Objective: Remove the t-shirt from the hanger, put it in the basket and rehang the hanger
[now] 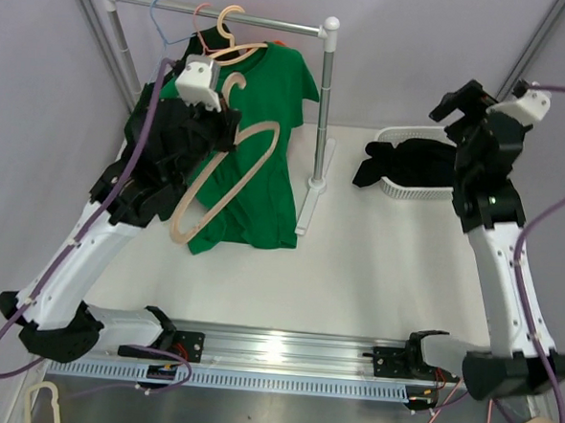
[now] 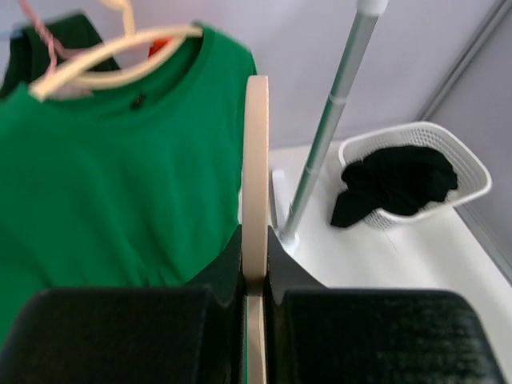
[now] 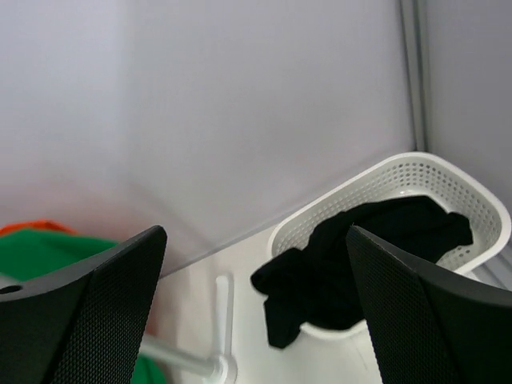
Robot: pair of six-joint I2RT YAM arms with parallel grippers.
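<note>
Plainly, the main risk is judged to lie with the bare hanger (image 1: 229, 175), which is pinched edge-on between the fingers of the left hand (image 2: 254, 276). It is held close in front of the green t-shirt (image 1: 269, 115). If it is swung or lowered carelessly, its hook or shoulder could be snagged in the cloth. The shirt could then be dragged askew, or the loaded hanger (image 2: 112, 52) knocked off the rail (image 1: 275, 21). A weak pinch on so thin an edge could also let the bare hanger be dropped onto the desk (image 1: 375, 265).

The green t-shirt is seen hanging from the rail on the left, just beyond the left hand and slightly to its right. Whether the bare hanger touches it cannot be told.

The right hand (image 3: 254, 240) is spread and empty. It is raised over the white basket (image 1: 399, 188) at the far right, where a black garment (image 1: 410, 160) is draped over the rim, well apart from the t-shirt.
</note>
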